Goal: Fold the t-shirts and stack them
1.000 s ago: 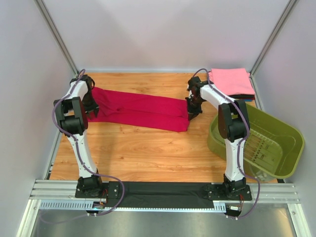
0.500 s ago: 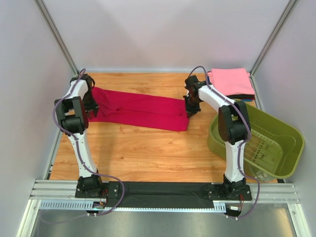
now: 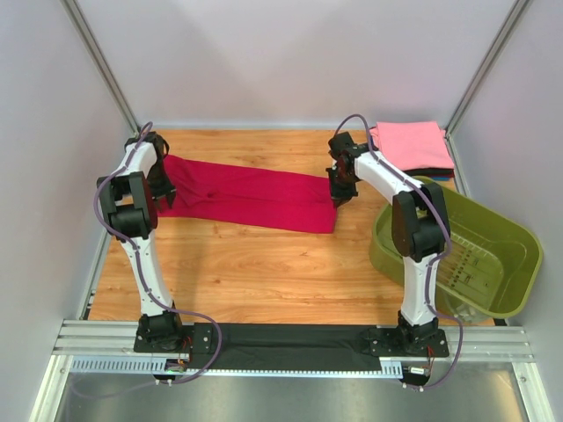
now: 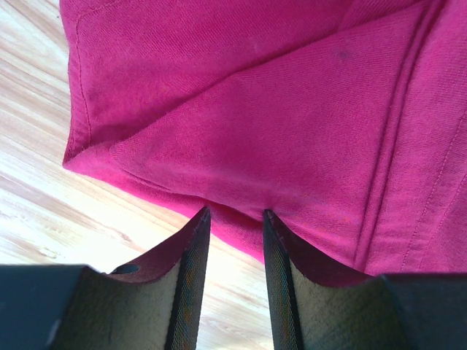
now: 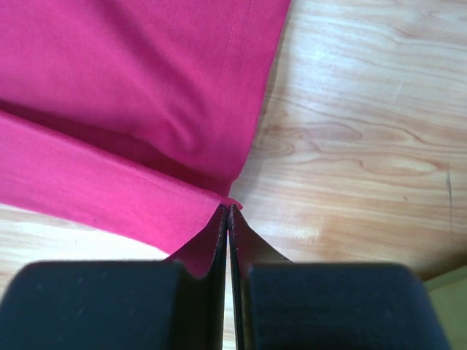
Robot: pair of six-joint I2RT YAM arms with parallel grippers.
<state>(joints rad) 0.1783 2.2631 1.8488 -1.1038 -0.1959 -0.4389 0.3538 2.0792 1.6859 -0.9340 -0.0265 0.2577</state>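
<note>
From above, the crimson t-shirt (image 3: 251,198) lies as a long band across the far half of the table (image 3: 264,272), reaching from the left gripper (image 3: 161,192) to the right gripper (image 3: 339,192). In the far right corner a folded pink t-shirt (image 3: 412,143) sits on top of dark folded t-shirts (image 3: 437,172), of which only a thin edge shows, so their colours and number are hard to tell. The olive basket (image 3: 383,249) stands at the right of the table, near that stack. Its slotted floor is in plain sight and no cloth shows inside it. The right arm crosses its near left rim and hides that corner. Both grippers are too small and dark here to read.

In the left wrist view, the left gripper (image 4: 235,213) is released. Its fingers (image 4: 191,277) stand apart with bare wood visible between them. The folded edge of the crimson t-shirt (image 4: 277,109) runs across just at the tips, and it is hard to tell whether they touch it.

In the right wrist view, the right gripper (image 5: 227,208) is clenched on the very corner of the crimson t-shirt (image 5: 131,95), its jaws pressed together with a sliver of red cloth between them. A sliver of olive is cut off at the lower right edge.
</note>
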